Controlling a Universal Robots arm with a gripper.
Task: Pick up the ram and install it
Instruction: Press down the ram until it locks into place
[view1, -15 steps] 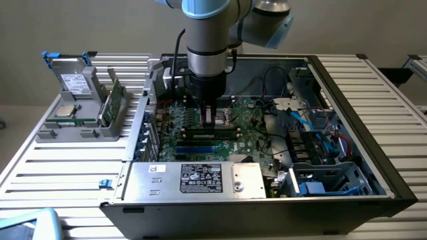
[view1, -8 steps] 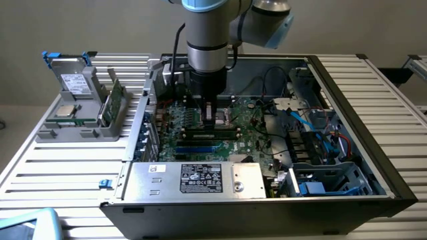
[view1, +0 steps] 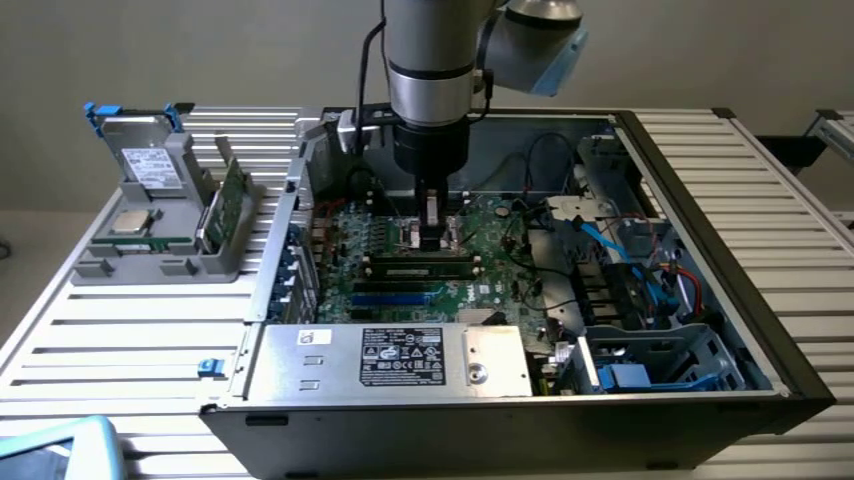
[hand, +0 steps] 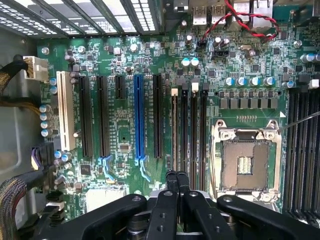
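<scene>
- Your gripper (view1: 437, 232) hangs inside the open computer case (view1: 747, 330), low over the motherboard (hand: 125, 130), with its fingers (hand: 171, 182) pressed together and nothing between them.
- The fingertips sit just by the end of the black memory slots (hand: 187, 125), beside the empty processor socket (hand: 245, 162).
- The ram (view1: 234, 200) stands on edge in one of the memory slots inside the case.
</scene>
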